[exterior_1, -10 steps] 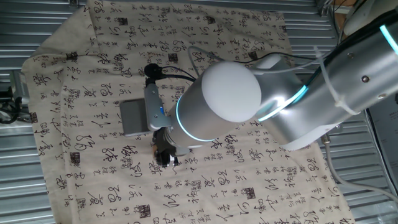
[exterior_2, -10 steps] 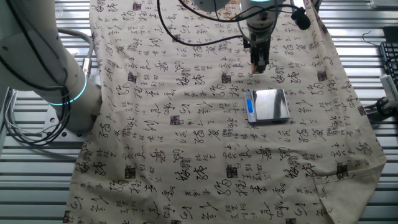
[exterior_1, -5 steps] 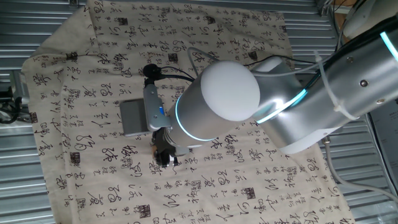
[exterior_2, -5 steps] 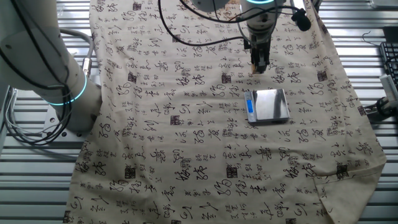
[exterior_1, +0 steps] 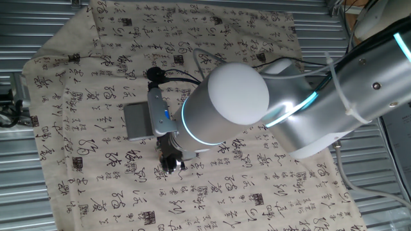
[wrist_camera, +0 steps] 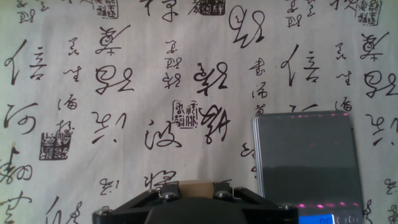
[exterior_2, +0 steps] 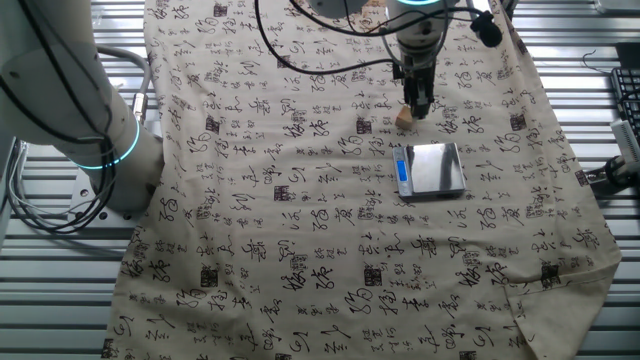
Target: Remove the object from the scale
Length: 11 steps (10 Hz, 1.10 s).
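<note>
The small tan cube [exterior_2: 404,118] sits on the cloth just beyond the scale's upper left corner. In the hand view it [wrist_camera: 196,187] shows between my two fingers at the bottom edge. My gripper [exterior_2: 419,103] stands just above and beside the cube, with the jaws apart and not clamped on it. In one fixed view the gripper [exterior_1: 169,164] points down at the cloth and hides the cube. The grey scale [exterior_2: 436,167] is bare, with its blue strip on the left edge. It also shows in the hand view [wrist_camera: 308,162] and in one fixed view [exterior_1: 137,120].
The beige cloth [exterior_2: 300,200] printed with black characters covers the table. A black cable [exterior_2: 300,45] runs across its far side. My own arm's base [exterior_2: 70,90] stands at the left. Ribbed metal [exterior_1: 38,25] surrounds the cloth.
The cube now shows apart from the fingertips on the cloth in the other fixed view. Before, the fingers covered it. The gripper has shifted slightly up and away.
</note>
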Tool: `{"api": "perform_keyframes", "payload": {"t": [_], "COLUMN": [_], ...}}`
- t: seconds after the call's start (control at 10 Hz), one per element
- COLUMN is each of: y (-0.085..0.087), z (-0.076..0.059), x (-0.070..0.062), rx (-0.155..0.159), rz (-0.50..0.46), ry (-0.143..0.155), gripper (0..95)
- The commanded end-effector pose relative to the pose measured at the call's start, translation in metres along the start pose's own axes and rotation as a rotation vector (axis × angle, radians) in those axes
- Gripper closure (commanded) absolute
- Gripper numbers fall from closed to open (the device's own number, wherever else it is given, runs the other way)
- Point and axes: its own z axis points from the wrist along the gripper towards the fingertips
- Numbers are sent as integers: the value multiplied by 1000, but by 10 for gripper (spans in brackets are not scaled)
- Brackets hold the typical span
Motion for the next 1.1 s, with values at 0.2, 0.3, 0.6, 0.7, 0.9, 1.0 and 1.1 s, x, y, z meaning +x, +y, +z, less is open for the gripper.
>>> {"api": "perform_keyframes", "payload": {"t": [0.2, 0.3, 0.6, 0.7, 0.9, 1.0, 1.1], "y": [0, 0, -1, -2, -6, -6, -7], "z": [0, -1, -12, -18, -54, -57, -64], "x": [0, 0, -4, -5, -11, -11, -12], "rx": [-3, -4, -13, -14, -22, -26, -26], "rz": [1, -1, -3, -3, -2, -1, 3], "ry": [-1, -1, 7, 10, 23, 31, 34], "gripper": [190, 190, 190, 190, 190, 190, 190]}}
